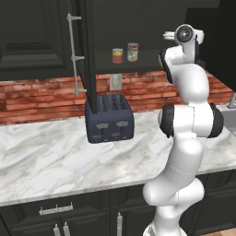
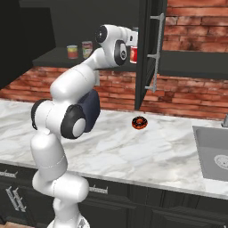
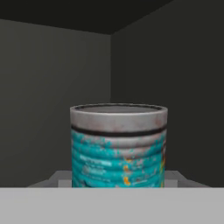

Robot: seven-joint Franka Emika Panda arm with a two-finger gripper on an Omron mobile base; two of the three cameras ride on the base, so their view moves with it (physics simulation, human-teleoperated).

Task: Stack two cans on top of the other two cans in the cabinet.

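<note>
**Claw lined up on the teal can, fingertips apart**

The claw's fingertips show apart, one on each side of the teal can, but whether it is clamped on anything I cannot tell. It points straight at the teal-blue can [image 3: 118, 146], upright in the dark cabinet [image 1: 87, 55] corner. The can looks rigid, ribbed and probably light; a grip across the mid-body should hold, though the metal may be slick. The short red-orange can [image 1: 117, 56] and the taller labelled can [image 1: 132, 52] stand side by side on the shelf.
</note>
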